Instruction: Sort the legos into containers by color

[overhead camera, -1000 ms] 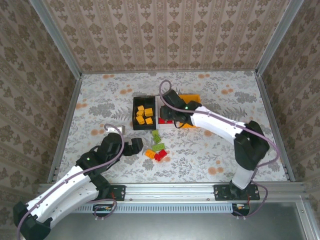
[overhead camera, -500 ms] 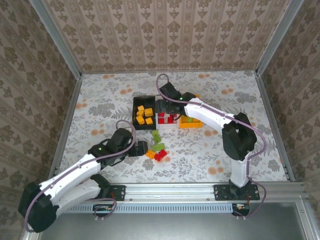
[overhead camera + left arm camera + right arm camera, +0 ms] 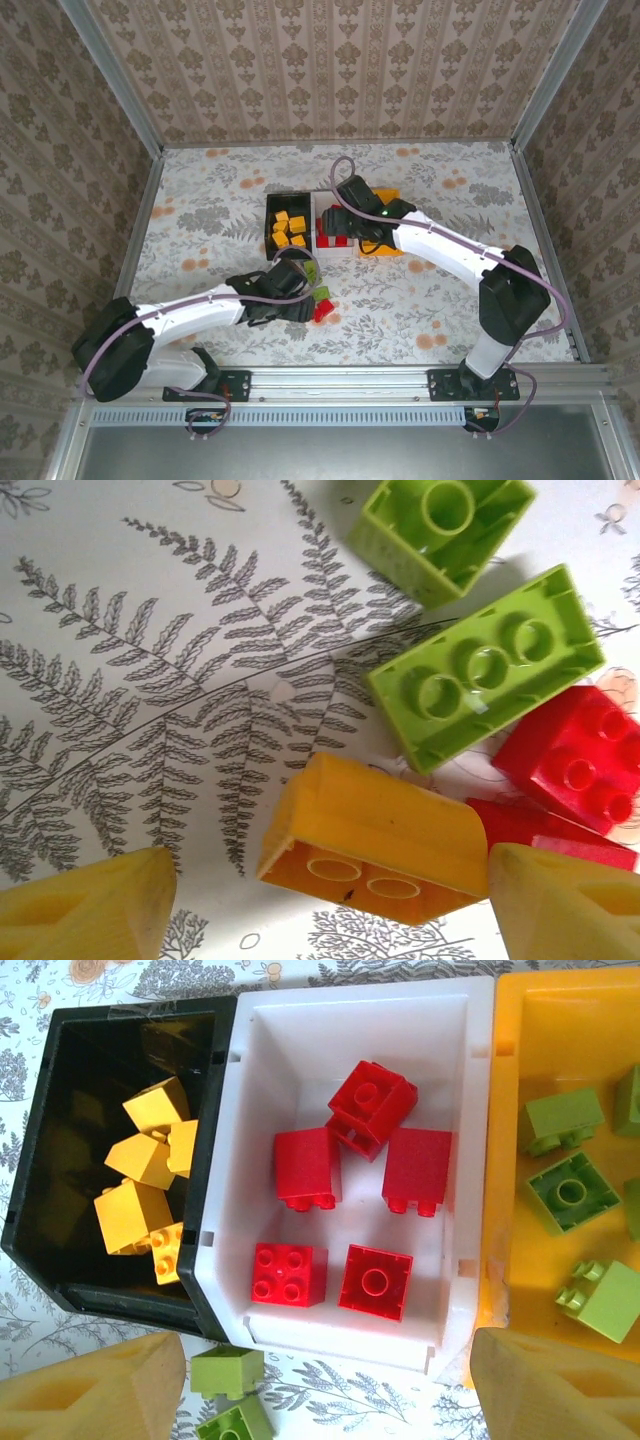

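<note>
On the floral-patterned desk (image 3: 420,300), nearest the arm bases, the left end effector (image 3: 325,875) hangs low over a small loose cluster of plastic bricks. Its yellow fingers (image 3: 90,910) stand apart on either side of an orange-yellow brick lying on its side (image 3: 375,835), with a clear gap on the left. Just beyond that brick lie two red bricks (image 3: 575,755) and two light green bricks turned hollow side up (image 3: 485,665).

Farther back sit three joined open-top bins. The black bin (image 3: 25,1230) holds several orange-yellow bricks (image 3: 140,1175). The white bin (image 3: 350,1020) holds six red bricks (image 3: 305,1165), and the orange-yellow bin (image 3: 530,1060) holds several light green bricks (image 3: 570,1190). The right end effector (image 3: 325,1350) hovers above the white bin, its fingers spread wide and gripping nothing. One more green brick lies on the desk just in front of the white bin.
</note>
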Controlling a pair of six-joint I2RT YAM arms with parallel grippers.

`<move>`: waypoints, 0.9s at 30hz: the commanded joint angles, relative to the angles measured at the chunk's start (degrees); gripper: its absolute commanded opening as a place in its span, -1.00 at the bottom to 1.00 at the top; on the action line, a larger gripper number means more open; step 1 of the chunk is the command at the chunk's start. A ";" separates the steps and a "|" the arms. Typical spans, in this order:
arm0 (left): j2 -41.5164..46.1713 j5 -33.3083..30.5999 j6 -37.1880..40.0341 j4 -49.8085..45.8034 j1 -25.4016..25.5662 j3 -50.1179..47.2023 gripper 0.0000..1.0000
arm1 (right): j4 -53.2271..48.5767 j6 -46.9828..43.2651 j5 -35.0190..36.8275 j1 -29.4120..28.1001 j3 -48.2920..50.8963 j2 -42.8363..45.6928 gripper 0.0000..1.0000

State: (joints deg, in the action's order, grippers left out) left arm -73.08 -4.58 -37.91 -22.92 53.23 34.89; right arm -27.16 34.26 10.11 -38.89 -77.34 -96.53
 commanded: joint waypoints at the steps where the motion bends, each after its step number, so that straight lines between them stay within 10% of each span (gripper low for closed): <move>1: 1.11 -3.29 -1.54 -4.62 0.03 -1.14 0.57 | 0.79 0.48 1.10 -0.04 1.05 2.61 0.54; 9: 12.55 -2.31 -1.79 -8.23 -1.86 -4.01 0.64 | 1.57 0.73 0.94 0.09 2.43 3.88 0.54; 17: 3.26 1.55 -1.52 2.33 -2.51 -2.96 0.77 | 1.21 0.47 1.40 0.18 3.41 5.06 0.54; 27: -2.78 2.03 -0.75 5.31 -4.28 -1.58 0.11 | 1.47 0.65 1.58 0.76 5.53 7.25 0.55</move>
State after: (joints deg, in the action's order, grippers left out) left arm -75.29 -3.92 -38.89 -20.21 49.04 32.56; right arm -25.89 34.63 10.31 -38.50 -72.64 -91.53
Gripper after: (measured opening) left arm 0.567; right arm 0.772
